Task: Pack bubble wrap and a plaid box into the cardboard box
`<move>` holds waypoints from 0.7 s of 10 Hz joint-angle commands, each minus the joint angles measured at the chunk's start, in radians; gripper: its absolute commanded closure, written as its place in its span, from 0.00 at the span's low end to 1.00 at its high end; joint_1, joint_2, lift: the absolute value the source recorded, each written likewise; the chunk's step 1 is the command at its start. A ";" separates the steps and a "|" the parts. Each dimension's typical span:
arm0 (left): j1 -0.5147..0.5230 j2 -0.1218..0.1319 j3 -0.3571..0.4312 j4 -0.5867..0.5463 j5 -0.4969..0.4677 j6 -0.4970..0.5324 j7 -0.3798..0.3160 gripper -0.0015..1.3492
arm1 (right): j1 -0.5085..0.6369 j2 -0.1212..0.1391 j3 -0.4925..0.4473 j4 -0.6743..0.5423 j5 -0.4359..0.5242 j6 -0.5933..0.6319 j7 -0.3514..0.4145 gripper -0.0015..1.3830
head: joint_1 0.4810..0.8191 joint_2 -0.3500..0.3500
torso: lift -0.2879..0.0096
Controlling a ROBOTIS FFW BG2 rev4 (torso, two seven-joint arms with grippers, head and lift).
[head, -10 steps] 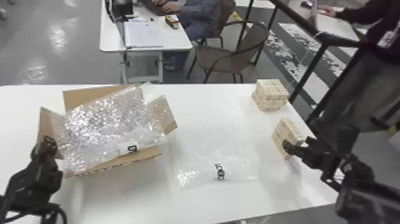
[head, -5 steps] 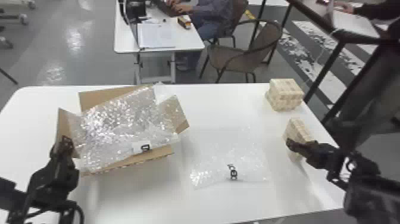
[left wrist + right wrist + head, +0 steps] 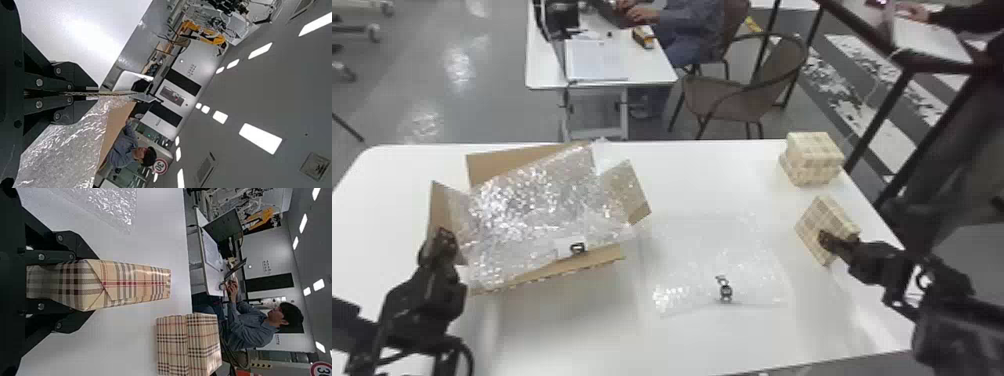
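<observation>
My left gripper (image 3: 446, 239) is at the near left of the open cardboard box (image 3: 499, 167); in the left wrist view the left gripper (image 3: 96, 93) is shut on its thin flap edge. Bubble wrap (image 3: 532, 200) is draped over the box opening. A second bubble wrap sheet (image 3: 717, 255) lies flat on the table. At the right, my right gripper (image 3: 834, 241) holds a plaid box (image 3: 819, 220). In the right wrist view the right gripper (image 3: 89, 285) is shut on the plaid box (image 3: 129, 282), which extends past the fingertips.
Another plaid package (image 3: 814, 157) stands near the far right corner of the white table (image 3: 572, 325), beyond the held one. Behind the table are a chair (image 3: 732, 100), a smaller desk (image 3: 547, 70) and a dark metal railing (image 3: 887, 125) at the right.
The head view has shifted. Relative to the table, the right gripper has carried the plaid box slightly left and tilted it. The left gripper stays at the cardboard flap.
</observation>
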 commanded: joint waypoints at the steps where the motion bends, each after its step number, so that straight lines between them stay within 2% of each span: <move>1: 0.000 0.000 0.000 0.000 0.000 0.000 0.000 0.90 | 0.008 0.000 0.001 -0.015 -0.017 -0.001 0.001 0.69 | 0.63 0.30 | 0.60; 2: 0.000 0.000 0.000 0.000 0.000 0.000 0.000 0.90 | 0.022 0.008 0.001 -0.063 -0.034 0.019 0.001 0.69 | 0.63 0.31 | 0.60; 5: 0.002 -0.001 0.001 0.001 0.000 0.000 -0.002 0.90 | 0.086 0.066 0.007 -0.363 -0.081 0.177 0.000 0.69 | 0.63 0.33 | 0.60; 7: -0.002 -0.001 0.001 0.001 0.000 0.000 -0.005 0.90 | 0.089 0.069 0.081 -0.507 -0.181 0.240 -0.019 0.69 | 0.63 0.36 | 0.60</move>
